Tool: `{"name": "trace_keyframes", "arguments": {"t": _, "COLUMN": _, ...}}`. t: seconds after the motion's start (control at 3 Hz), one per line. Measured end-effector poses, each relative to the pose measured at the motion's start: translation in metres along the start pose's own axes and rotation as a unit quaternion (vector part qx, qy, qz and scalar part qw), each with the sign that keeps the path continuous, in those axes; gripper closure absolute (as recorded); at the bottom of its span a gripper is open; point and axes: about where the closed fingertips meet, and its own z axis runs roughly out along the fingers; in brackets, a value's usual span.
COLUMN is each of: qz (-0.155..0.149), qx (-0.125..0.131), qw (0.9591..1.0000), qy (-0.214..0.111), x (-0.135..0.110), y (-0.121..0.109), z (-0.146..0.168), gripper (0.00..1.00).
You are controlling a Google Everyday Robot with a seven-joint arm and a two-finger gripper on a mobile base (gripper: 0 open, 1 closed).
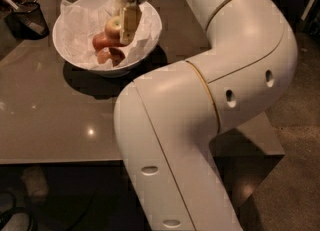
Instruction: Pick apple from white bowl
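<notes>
The white bowl [75, 59] sits on a grey-brown table [55, 115] in the upper left of the frame, and its shadow falls on the tabletop below and to the right of it. Crumpled white paper [80, 25] lines the bowl and rises above its rim on the left.

The gripper [121, 31] hangs down from the top edge of the frame, over the middle of the bowl. Its jaws pinch the apple [113, 24]. 1 pale finger [129, 21] lies across the apple's right side, and the other finger is hidden behind the fruit. The apple is about level with the bowl's rim, and its pale yellow-green patch faces the camera.

2 darker red apples [102, 42] lie lower in the bowl, just below and to the left of the held one. Whether it touches them cannot be told.

A small dark mesh basket [27, 20] stands on the table at the far upper left, apart from the bowl. The white arm [215, 90] fills the right and centre of the frame, bending from the bottom edge up to the gripper.
</notes>
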Motion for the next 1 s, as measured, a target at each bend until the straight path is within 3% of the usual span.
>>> {"name": "trace_keyframes", "arguments": {"t": 0.33, "qz": -0.017, "qx": 0.014, "qw": 0.9998, "qy": 0.004, "x": -0.012, "y": 0.006, "z": -0.019, "gripper": 1.00}}
{"name": "trace_keyframes", "arguments": {"t": 0.67, "qz": -0.042, "qx": 0.027, "qw": 0.9987, "qy": 0.004, "x": -0.030, "y": 0.028, "z": -0.043, "gripper": 1.00}}
{"name": "trace_keyframes", "arguments": {"t": 1.0, "qz": -0.041, "qx": 0.032, "qw": 0.9987, "qy": 0.003, "x": -0.030, "y": 0.026, "z": -0.043, "gripper": 1.00}}
